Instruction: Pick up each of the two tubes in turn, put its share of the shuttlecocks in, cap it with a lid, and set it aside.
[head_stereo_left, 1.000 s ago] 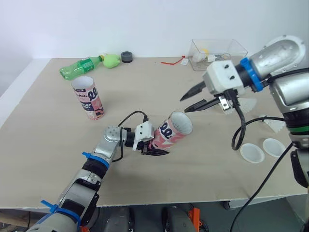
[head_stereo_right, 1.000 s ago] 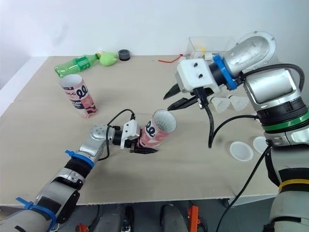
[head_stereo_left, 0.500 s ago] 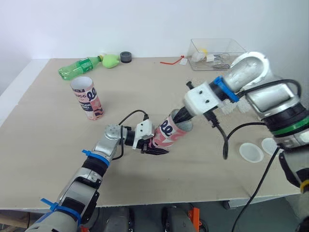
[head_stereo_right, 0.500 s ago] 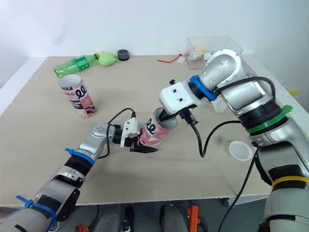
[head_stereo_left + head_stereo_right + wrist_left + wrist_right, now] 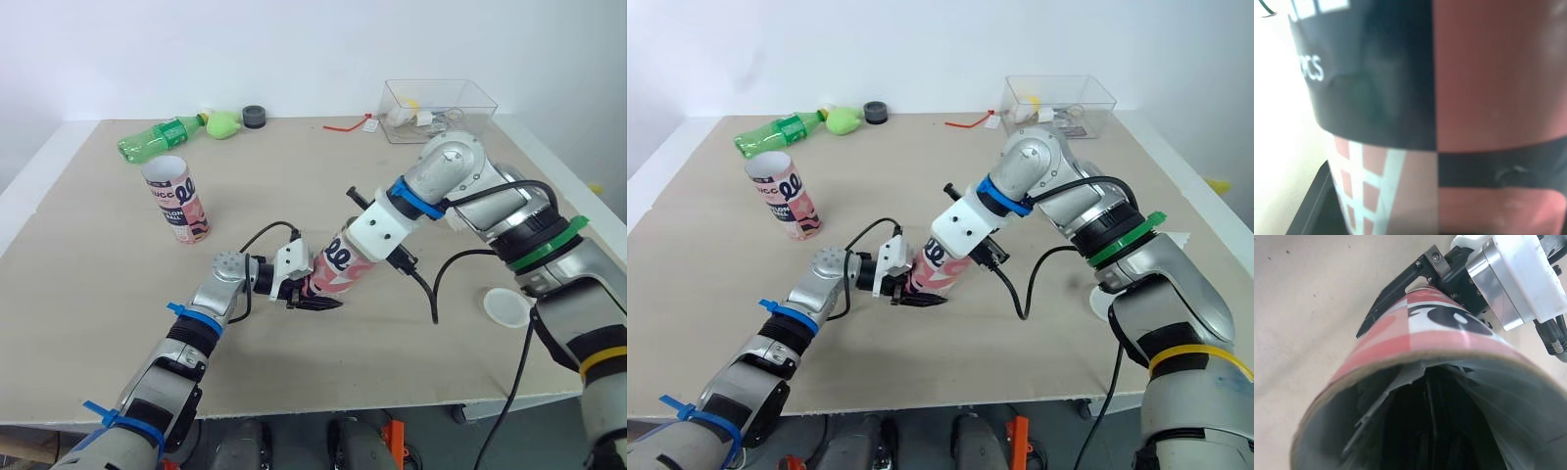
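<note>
Robot lab setup: bare beige table (image 5: 98,274), plain white wall (image 5: 294,49), clear plastic box (image 5: 475,103).

Left arm (image 5: 196,333) of silver-grey metal segments, bound by two blue ties (image 5: 186,317). Thin black cable (image 5: 263,238) looping over a round silver wrist to a white block. Left gripper (image 5: 321,298) with black fingers, a screw (image 5: 1435,257) at one finger's mount. Right arm (image 5: 509,211) bulkier: rounded silver elbow, blue ring (image 5: 411,200), white boxy wrist housing (image 5: 377,230), black cables, green band (image 5: 547,244), yellow band (image 5: 602,356).
</note>
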